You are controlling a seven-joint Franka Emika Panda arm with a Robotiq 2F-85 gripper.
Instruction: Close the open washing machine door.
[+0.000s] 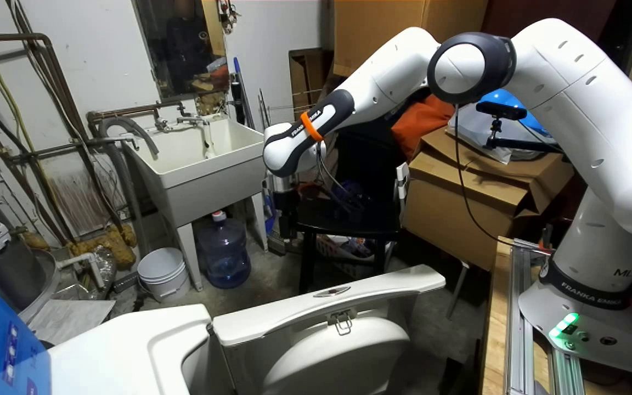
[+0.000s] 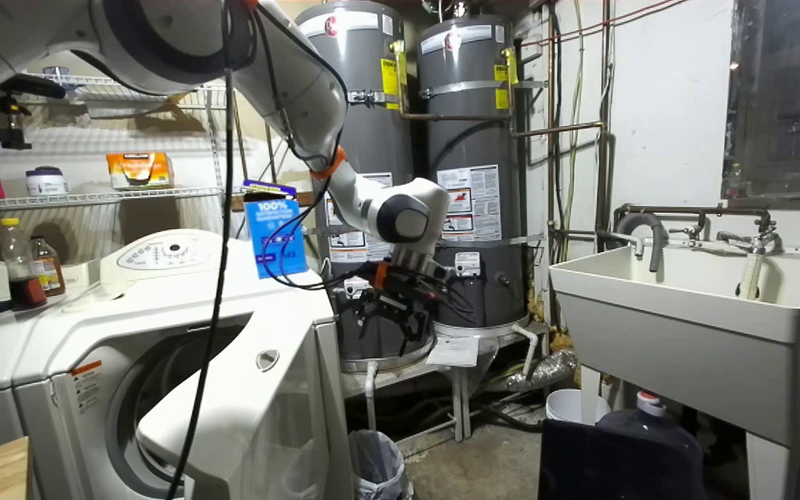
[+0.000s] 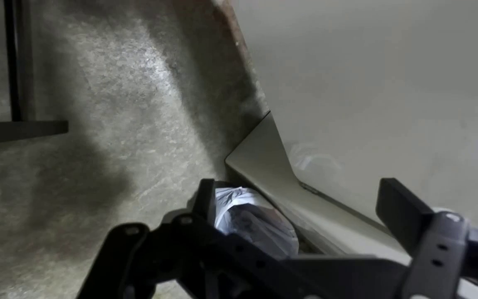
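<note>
The white washing machine (image 2: 164, 305) has its door (image 2: 233, 389) swung out, baring the dark round drum opening. In an exterior view the same door (image 1: 327, 307) stands out from the machine body (image 1: 113, 351), its bulged inner side facing the camera. My gripper (image 1: 284, 233) hangs beyond the door's top edge, on its outer side, and shows no contact there. In the wrist view the door's smooth grey outer face (image 3: 367, 83) fills the upper right. The fingers (image 3: 405, 211) of my gripper (image 3: 301, 197) stand wide apart with nothing held between them.
A bin with a white liner (image 3: 251, 220) stands against the machine's side. A blue box (image 2: 278, 236) sits on the machine's top. Nearby are the utility sink (image 1: 223, 170), a black chair (image 1: 349, 216), a water jug (image 1: 223, 252) and two water heaters (image 2: 365, 153).
</note>
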